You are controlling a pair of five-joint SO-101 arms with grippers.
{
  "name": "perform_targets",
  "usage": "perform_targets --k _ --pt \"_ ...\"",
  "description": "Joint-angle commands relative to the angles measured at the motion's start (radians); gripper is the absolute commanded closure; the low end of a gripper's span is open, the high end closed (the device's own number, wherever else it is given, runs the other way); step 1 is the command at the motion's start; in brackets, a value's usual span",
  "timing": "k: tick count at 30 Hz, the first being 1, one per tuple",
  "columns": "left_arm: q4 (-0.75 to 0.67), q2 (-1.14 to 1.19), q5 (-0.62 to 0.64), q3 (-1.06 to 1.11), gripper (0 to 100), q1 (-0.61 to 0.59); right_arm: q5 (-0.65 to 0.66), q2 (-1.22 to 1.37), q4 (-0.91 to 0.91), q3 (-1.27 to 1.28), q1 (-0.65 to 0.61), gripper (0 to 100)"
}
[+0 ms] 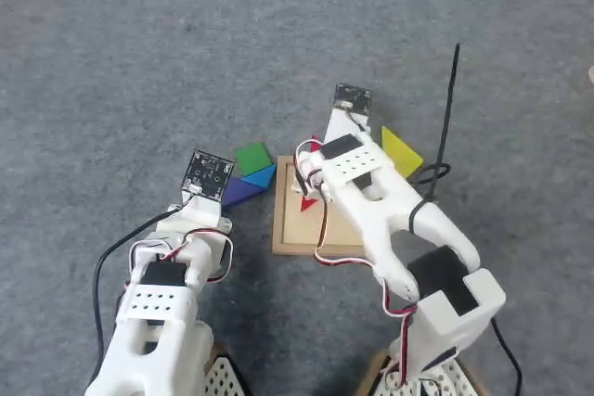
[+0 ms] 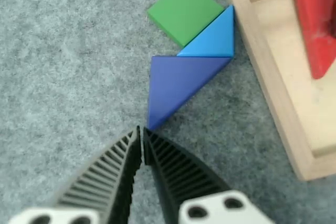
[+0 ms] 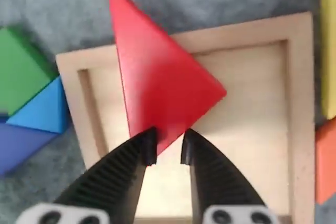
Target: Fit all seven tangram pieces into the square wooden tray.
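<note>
as my right gripper (image 3: 169, 148) pinches the red triangle (image 3: 157, 87) by its near corner, its tip pokes past the wooden tray's (image 3: 247, 24) far-left rim.

The left gripper (image 2: 140, 139) points down with its two ribbed fingers closed, tip against tip. The right gripper (image 3: 168, 148) pinches one corner of the red triangle (image 3: 157, 87) between its fingertips, and most of the piece stands out beyond them. The right arm (image 1: 399, 220) stretches farther forward than the left arm (image 1: 162, 312).

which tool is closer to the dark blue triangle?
Left. Left tool: shut, at a corner of the dark blue triangle. Right tool: over the tray, holding the red triangle.
</note>
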Motion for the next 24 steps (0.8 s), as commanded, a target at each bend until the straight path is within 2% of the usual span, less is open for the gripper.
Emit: perform_targets --k 1,6,13,24 --pt "-0.015 0.002 0.002 -0.042 99 0.000 0.034 -0.090 0.013 0.034 -0.015 91.3" --pt "-0.015 0.002 0.002 -0.042 99 0.000 0.086 -0.246 -0.030 0.101 -0.008 91.3" --pt "-0.015 0.002 0.002 -0.042 99 0.000 0.227 -0.366 -0.286 0.195 0.001 91.3" --pt "-0.015 0.002 0.002 -0.042 99 0.000 0.373 -0.140 -0.493 0.163 0.012 91.3"
